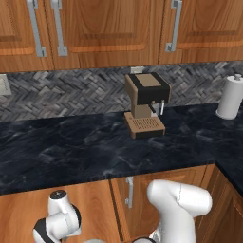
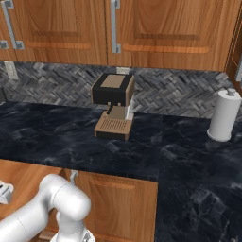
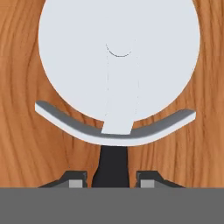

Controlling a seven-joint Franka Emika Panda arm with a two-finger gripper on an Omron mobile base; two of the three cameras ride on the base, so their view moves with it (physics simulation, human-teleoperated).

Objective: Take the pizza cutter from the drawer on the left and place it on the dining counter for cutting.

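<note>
Brown wood grain fills the background of the hand view, and lying flat on it is the pizza cutter [image 3: 118, 57], seen from straight above: a large pale grey round blade, a curved grey guard across its lower edge, and a black handle that runs down between the two dark fingertips [image 3: 75, 180] of the hand [image 3: 111, 180]. The fingertips stand on either side of the handle, just beside it, with a thin gap visible on each side, so the hand is spread around the handle rather than pinching it; whether either tip touches the handle I cannot tell. The wood under the cutter reads as the floor of the drawer [image 3: 22, 144], though its walls and front are out of sight here. In the left base view the white arm [image 1: 178, 209] bends down low in front of the brown lower cabinets [image 1: 85, 209], with another white joint at the lower left. Above them runs the black marble-look tabletop [image 1: 71, 152] with faint whitish veins, glossy, carrying a brown and black coffee machine [image 1: 144, 102] near the herringbone grey backsplash [image 1: 71, 92], and a white paper towel roll [image 1: 231, 97] standing upright well apart to the right. In the right base view the same coffee machine [image 2: 112, 106] and paper towel roll [image 2: 223, 116] appear under the wooden upper cabinets [image 2: 156, 28] with vertical silver handles.
</note>
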